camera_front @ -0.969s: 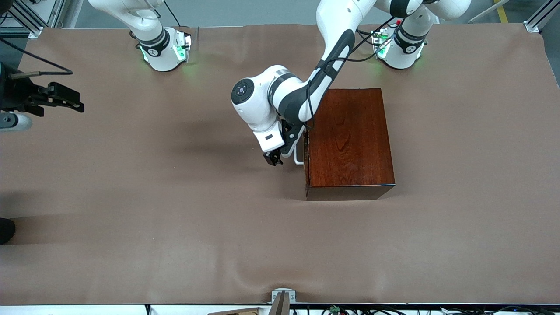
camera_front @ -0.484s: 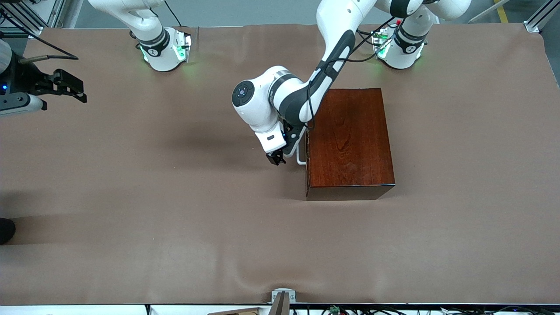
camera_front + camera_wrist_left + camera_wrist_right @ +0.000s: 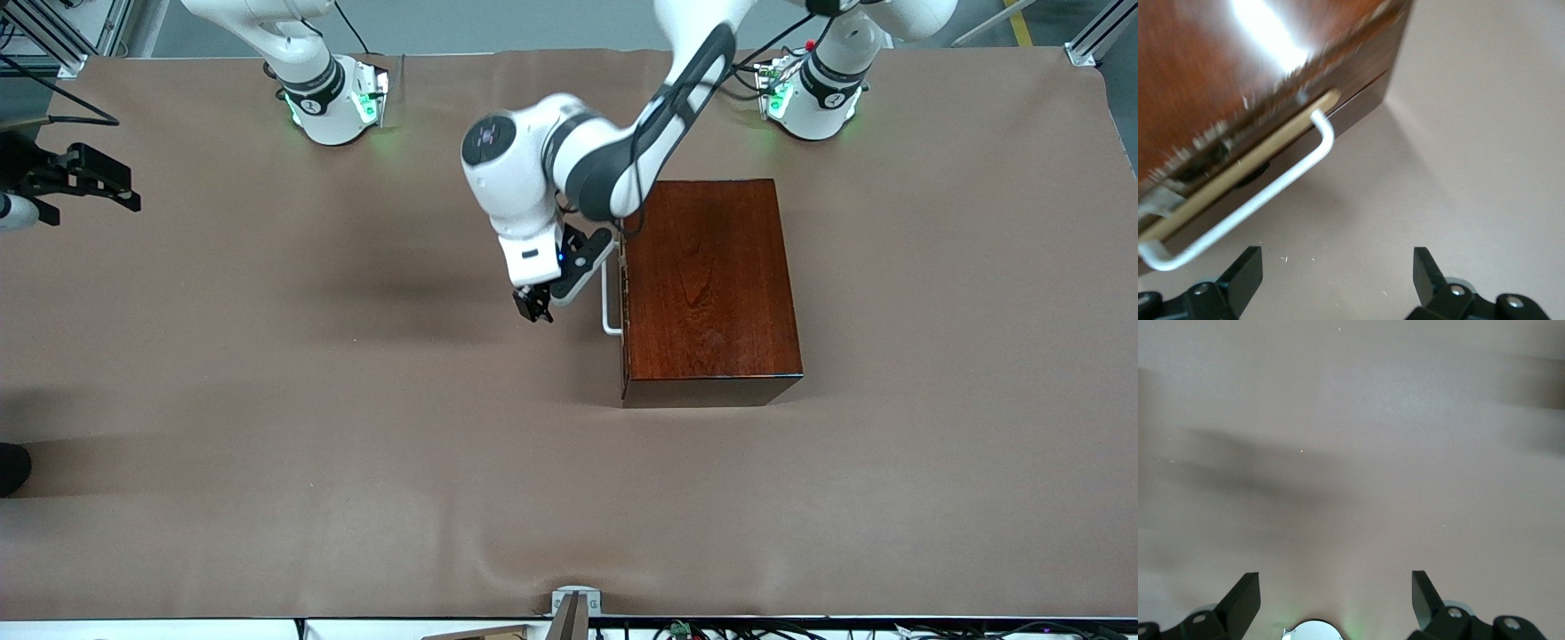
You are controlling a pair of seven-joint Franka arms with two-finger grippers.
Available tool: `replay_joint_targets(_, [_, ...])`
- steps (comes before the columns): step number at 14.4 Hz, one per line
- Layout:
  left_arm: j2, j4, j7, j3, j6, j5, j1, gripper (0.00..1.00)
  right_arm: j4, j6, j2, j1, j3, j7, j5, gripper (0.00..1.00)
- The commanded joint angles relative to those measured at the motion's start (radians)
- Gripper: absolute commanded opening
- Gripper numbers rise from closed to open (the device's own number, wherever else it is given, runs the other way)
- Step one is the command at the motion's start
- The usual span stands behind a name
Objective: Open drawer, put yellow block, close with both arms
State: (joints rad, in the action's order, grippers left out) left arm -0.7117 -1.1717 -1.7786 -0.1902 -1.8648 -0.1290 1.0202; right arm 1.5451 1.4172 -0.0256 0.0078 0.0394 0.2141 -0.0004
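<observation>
Brown cloth-covered table (image 3: 267, 400); aluminium frame posts (image 3: 1098, 36) at corners

A brown cloth-like cover (image 3: 356, 462) lies over the whole tabletop, faintly wrinkled along the edge nearest the front camera. A small metal bracket (image 3: 574, 601) sits at the middle of that edge. Loose cables (image 3: 800, 629) and aluminium frame rails (image 3: 1089, 40) border the tabletop.
</observation>
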Motion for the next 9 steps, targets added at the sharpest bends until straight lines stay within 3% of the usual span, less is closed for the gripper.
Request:
replay_joint_targets(1, [0.124, -0.051, 0.170, -0.005, 0.013, 0.000, -0.031, 1.00, 0.015, 0.008, -0.022, -0.014, -0.015, 0.004, 0.002, 1.00])
replay_joint_targets(9, [0.334, -0.117, 0.531, -0.005, 0.102, -0.004, -0.207, 1.00, 0.012, 0.019, -0.019, -0.015, -0.016, 0.004, 0.019, 1.00])
